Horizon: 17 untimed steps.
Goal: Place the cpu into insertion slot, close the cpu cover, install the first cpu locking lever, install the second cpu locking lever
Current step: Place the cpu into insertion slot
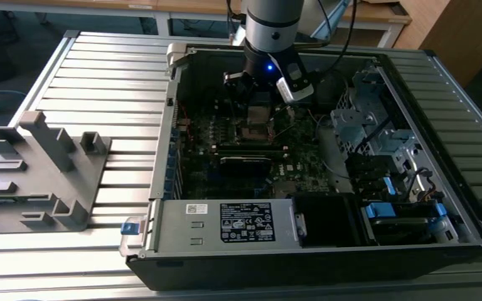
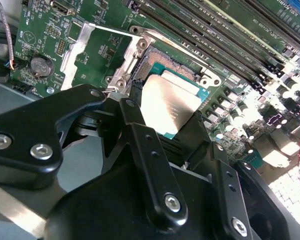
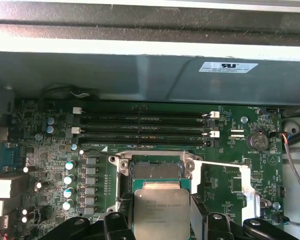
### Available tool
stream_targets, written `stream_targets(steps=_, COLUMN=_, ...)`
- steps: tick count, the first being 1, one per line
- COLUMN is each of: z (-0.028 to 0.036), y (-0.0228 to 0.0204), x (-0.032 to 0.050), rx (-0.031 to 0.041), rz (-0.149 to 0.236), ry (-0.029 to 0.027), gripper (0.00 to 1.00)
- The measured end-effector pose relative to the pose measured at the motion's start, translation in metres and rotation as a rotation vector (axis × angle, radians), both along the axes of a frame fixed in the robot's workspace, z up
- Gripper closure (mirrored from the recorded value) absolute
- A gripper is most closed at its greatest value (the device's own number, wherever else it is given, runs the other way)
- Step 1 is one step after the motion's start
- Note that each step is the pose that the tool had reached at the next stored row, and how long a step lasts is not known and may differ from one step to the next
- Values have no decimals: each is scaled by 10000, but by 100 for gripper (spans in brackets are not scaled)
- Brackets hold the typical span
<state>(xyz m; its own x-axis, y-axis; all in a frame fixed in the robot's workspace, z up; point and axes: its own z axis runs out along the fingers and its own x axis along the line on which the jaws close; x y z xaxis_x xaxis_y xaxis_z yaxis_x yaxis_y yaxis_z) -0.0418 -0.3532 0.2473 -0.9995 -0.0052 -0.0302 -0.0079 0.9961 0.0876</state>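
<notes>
Reaches down with the gripper [image 1: 260,113] into an open computer case [image 1: 161,163] lying flat on a ribbed metal worktop [image 1: 98,81], well apart from a grey moulded fixture [image 1: 40,163] at the exterior view's left. Pinches the cpu [image 3: 161,212] by two opposite edges, black fingers [image 3: 121,222] drawn in just far enough to clamp the chip, its silver-grey top facing up. Holds it over part of the insertion slot [image 3: 156,170], not yet seated, leaving a strip of the socket's bare contact field in sight beyond the chip in the first wrist view. Shows, in the second wrist view, the cpu [image 2: 171,102] overlapping the insertion slot [image 2: 165,62] and its metal rim, at a slight angle to the board. Cannot tell whether chip and socket touch. Leaves the cpu cover [image 3: 246,182] flipped open to one side of the socket, resting above the green motherboard [image 3: 40,125] near a coin battery [image 3: 260,140]. Finds that cover [image 2: 75,50] swung clear in the second wrist view too. Places long black memory slots [image 3: 145,127] just past the socket, parallel to its edge.
</notes>
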Motion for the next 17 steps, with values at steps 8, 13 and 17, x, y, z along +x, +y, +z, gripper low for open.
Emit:
stream_targets(steps=8, z=-12, y=0, x=0, rx=1, rz=-158, ry=0, gripper=46)
stream_targets(steps=13, z=-16, y=0, x=0, rx=-1, rz=-349, ry=0, gripper=46)
stream_targets(steps=17, z=-17, y=0, x=0, rx=0, rz=-367, ry=1, gripper=46)
